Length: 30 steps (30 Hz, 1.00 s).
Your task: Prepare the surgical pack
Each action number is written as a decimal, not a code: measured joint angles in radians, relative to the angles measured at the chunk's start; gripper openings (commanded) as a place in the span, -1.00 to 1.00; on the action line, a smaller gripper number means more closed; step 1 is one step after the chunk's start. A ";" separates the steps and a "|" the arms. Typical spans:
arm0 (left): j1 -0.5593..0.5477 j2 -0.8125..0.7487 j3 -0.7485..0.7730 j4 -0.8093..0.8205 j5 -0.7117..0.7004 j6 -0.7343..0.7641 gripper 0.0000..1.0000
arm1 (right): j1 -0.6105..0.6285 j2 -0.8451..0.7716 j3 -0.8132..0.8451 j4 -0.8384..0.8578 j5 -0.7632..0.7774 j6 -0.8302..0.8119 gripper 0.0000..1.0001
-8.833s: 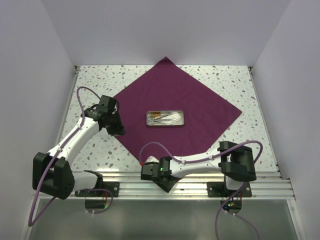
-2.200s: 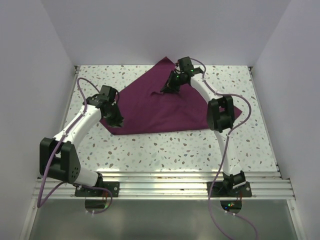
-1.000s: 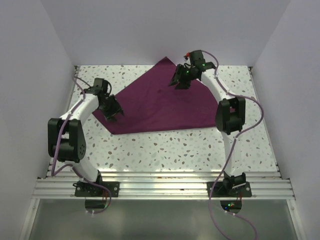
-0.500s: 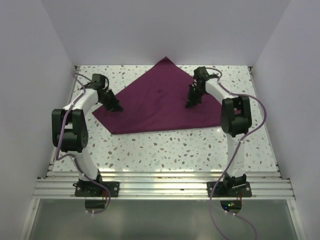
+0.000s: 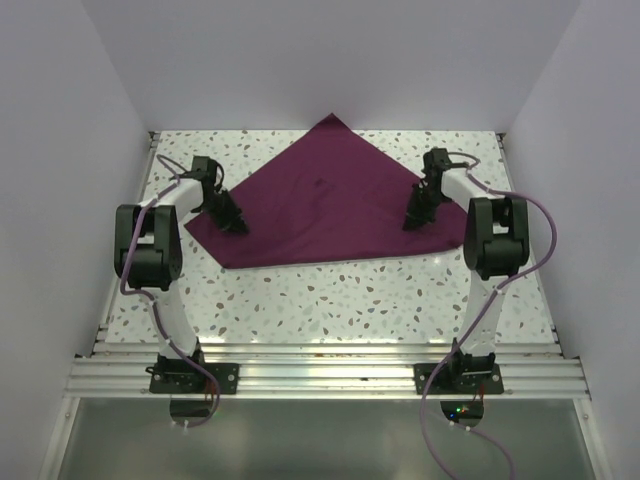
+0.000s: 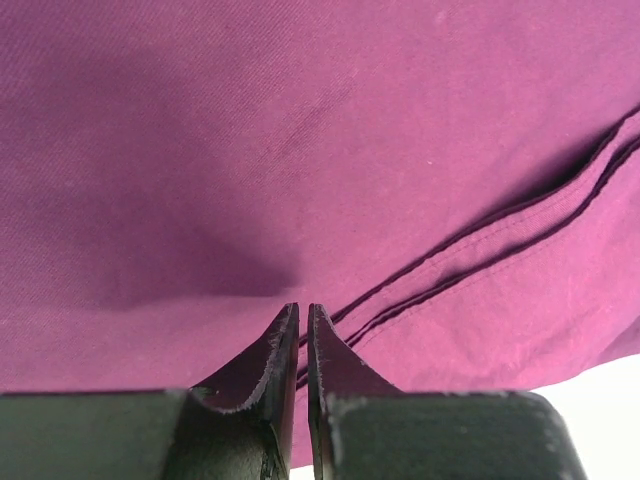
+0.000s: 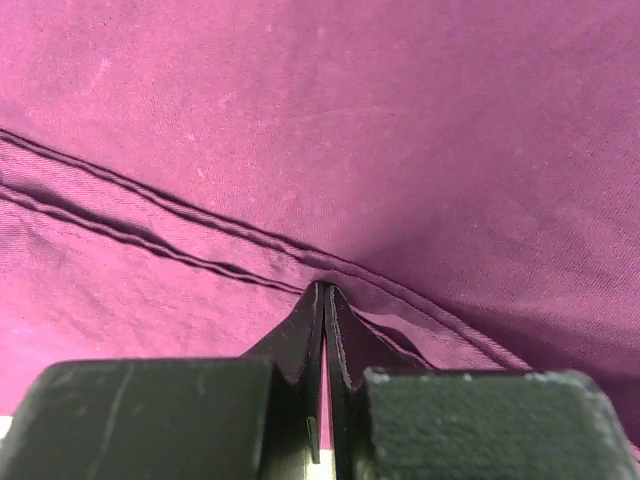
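Here, in the top view, the plum cloth [image 5: 320, 210] lies flat on the speckled table [image 5: 330, 300] in the shape of a wide triangle, and it stretches from one gripper to the other. The left gripper [image 5: 230, 218] sits on the side corner nearest to it, and the right gripper [image 5: 414, 220] sits on the opposite one. I judge that each arm is to take one side corner so that these can be brought inward over the middle, as a pack is wrapped. What lies under the cloth cannot be seen.

In the left wrist view, the fingers are nearly pressed together, with only a thin slit between them. Their tips meet the cloth [image 6: 300, 120] just where the double-stitched hem [image 6: 500, 235] runs in, but they do not seem to pinch the edge. Ahead of the tips the fabric is smooth, with a soft shadow.

In the right wrist view, the fingers are pressed fully together. The hem [image 7: 150, 215] runs on under the tips, which tells me that the cloth [image 7: 400, 120] is not pinched there. Beyond the tips it is smooth, finely woven and matte.
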 measured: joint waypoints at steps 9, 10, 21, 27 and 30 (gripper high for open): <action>0.000 0.000 0.000 -0.002 -0.032 0.024 -0.75 | -0.012 -0.039 0.013 -0.015 -0.006 0.015 -1.00; 0.000 0.000 0.000 -0.002 -0.033 0.026 -0.75 | -0.016 -0.039 0.022 -0.013 -0.007 0.018 -1.00; 0.000 0.000 -0.018 -0.001 -0.034 0.037 -0.75 | -0.145 -0.080 -0.121 -0.008 -0.021 0.036 -1.00; 0.000 -0.010 -0.016 -0.017 -0.045 0.047 -0.74 | -0.137 -0.112 -0.165 -0.010 -0.025 0.030 -1.00; 0.000 -0.026 -0.016 -0.032 -0.051 0.060 -0.74 | -0.133 -0.125 -0.165 -0.013 -0.026 0.028 -1.00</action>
